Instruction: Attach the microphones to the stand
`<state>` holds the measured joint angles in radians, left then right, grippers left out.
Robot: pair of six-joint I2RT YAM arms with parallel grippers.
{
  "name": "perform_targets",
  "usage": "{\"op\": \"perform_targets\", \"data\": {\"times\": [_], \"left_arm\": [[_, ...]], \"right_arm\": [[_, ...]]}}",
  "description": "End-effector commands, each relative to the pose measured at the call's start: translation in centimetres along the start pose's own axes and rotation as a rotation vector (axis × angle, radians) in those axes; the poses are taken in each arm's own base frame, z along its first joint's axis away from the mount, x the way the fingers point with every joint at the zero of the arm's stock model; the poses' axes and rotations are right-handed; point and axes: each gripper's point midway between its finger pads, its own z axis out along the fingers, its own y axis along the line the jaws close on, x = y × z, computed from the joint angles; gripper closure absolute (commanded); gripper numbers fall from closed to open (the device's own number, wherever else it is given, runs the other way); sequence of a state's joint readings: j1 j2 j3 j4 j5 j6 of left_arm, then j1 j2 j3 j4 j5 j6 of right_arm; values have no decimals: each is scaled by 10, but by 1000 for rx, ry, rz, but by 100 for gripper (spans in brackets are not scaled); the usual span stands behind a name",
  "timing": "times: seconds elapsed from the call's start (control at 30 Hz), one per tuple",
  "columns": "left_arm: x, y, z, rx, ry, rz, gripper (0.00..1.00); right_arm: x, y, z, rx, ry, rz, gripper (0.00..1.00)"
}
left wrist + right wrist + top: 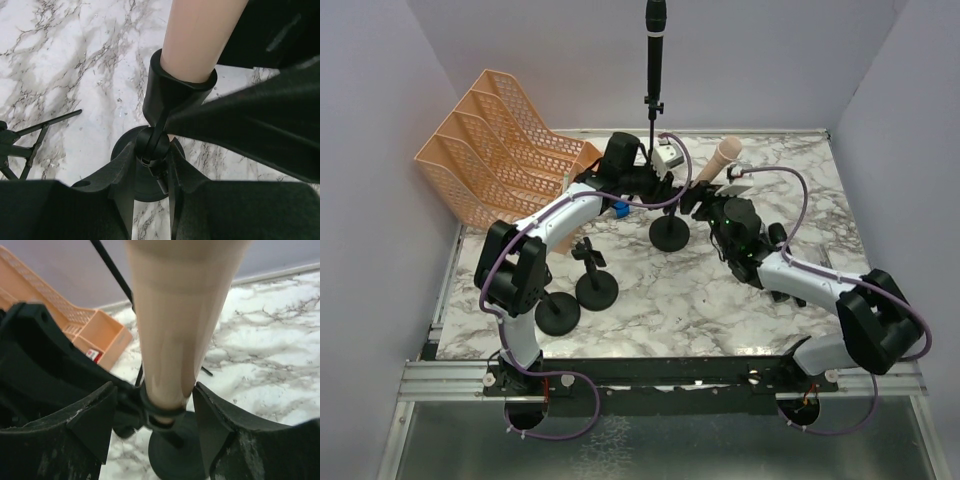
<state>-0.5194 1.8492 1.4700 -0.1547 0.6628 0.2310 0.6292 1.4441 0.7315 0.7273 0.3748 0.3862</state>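
Risk of slip-out: pink microphone (175, 330) sits tilted in the clip (167, 95) of its stand (669, 235), right hand (154, 390) spread open either side of it, left hand (151, 156) clamped on the stand's joint (152, 142) below; a shallow seat or a finger brushing past could lever it free.

Readable text: none in any of the three views.
Sticker (93, 355): a red-and-white patch low in the orange tray (107, 335), seen from the right wrist. Any marks on it are too small and blurred to read.
Tray in the top view: only bare orange mesh walls face the camera, with no lettering to make out.
Pink microphone (175, 330): its body shows close up, and no brand or number can be made out on it.
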Motion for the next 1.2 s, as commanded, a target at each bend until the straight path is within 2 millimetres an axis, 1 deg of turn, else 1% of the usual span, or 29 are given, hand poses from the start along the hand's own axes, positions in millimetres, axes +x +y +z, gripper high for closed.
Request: {"op": "perform_targets", "data": {"times": [0.0,0.1,0.17,0.23,0.33,0.4,0.43,0.47,0.5,0.53,0.57,0.7,0.8,0.83,0.9,1.03,1.17], "left_arm": [[-5,7,-6,-50,33,17,71],[-14,10,-12,-59,11,5,53],[-25,10,-16,-53,-14,4,46],[-39,10,-23,-62,-40,13,42],[-58,5,-36,-69,-79,42,37],[-67,0,-48,-86,-102,60,35],[-72,-2,-56,-105,-115,67,33],[-82,-7,-68,-128,-147,83,32],[-86,-8,-75,-162,-173,76,30],[-96,-10,-85,-195,-225,76,27],[-108,-12,-95,-225,-293,72,24],[-131,-30,-135,-295,-464,7,14],[-137,-43,-161,-331,-538,-53,10],[-137,-46,-169,-343,-552,-77,10],[-135,-54,-184,-366,-574,-122,9],[-127,-70,-210,-398,-601,-166,8],[-123,-84,-232,-418,-635,-154,5]], "right_arm": [[24,-8,-30,13,155,-50,32],[13,-8,-44,0,144,-43,30],[10,-3,-52,-42,149,-46,30],[10,4,-61,-109,153,-74,30],[20,1,-71,-151,169,-131,30],[32,-3,-78,-162,204,-160,30],[38,-5,-81,-165,218,-155,30],[45,-6,-83,-175,229,-159,30],[51,-8,-85,-181,240,-158,30],[60,-11,-85,-173,256,-149,30],[68,-14,-84,-166,268,-140,30],[105,-19,-79,-154,338,-105,30],[127,-17,-68,-145,367,-107,31],[132,-15,-62,-134,364,-115,31],[138,-14,-50,-100,347,-143,32],[141,-10,-26,-52,276,-187,33],[146,-18,-5,13,214,-215,35]]}}
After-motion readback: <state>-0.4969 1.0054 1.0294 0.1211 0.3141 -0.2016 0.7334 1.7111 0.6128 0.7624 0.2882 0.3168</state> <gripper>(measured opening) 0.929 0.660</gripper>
